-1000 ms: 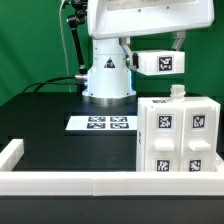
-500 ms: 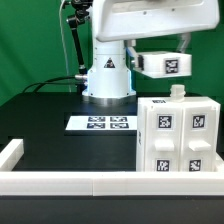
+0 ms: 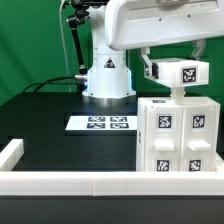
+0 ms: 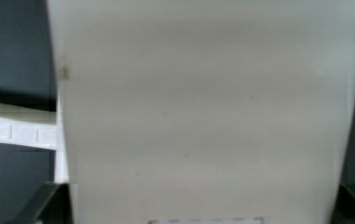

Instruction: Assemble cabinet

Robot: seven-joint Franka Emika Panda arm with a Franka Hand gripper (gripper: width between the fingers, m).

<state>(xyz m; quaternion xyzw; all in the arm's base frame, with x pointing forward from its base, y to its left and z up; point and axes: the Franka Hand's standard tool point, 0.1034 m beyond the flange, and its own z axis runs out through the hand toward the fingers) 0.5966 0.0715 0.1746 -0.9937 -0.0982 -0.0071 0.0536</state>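
The cabinet (image 3: pixel 180 136), a white box with four black-and-white tags on its front, stands on the black table at the exterior view's right. A small white peg (image 3: pixel 178 92) sticks up from its top. My gripper (image 3: pixel 172 58) is shut on a small white tagged box (image 3: pixel 180 72) and holds it just above the peg, over the cabinet's top. In the wrist view the held box's blank white face (image 4: pixel 200 110) fills most of the picture and hides the cabinet and all but the tips of the jaws.
The marker board (image 3: pixel 101 123) lies flat on the table in front of the robot's base (image 3: pixel 107 78). A low white border rail (image 3: pixel 60 182) runs along the table's front and left edge; a stretch of it also shows in the wrist view (image 4: pixel 14 125).
My gripper has carried the small tagged box toward the exterior view's right and a little lower, from beside the robot's base to above the cabinet's peg.
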